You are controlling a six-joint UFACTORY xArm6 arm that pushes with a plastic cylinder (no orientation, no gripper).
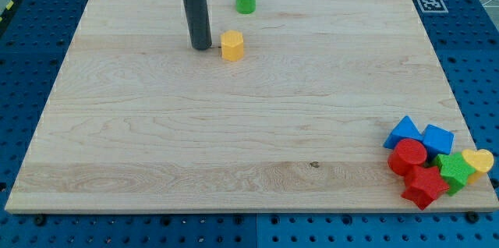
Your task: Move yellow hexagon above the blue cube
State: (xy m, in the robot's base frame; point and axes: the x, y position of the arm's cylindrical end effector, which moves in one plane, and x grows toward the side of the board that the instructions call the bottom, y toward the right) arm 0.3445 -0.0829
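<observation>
Smooth dark rod, my tip [202, 47] just left of the matte yellow hexagon [232, 46], holding nothing | blue cube [437, 139] far toward the view's bottom right | pale wood-grain board [156, 131]

I see the yellow hexagon [232, 46] standing flat on the wooden board, up in the view's top half and a little left of centre, its six-sided top face lighter than its walls. The blue cube [437, 139] sits far off at the view's lower right, near the board's right edge, tilted with one corner upward and wedged into a cluster of other blocks. The two are well apart.
</observation>
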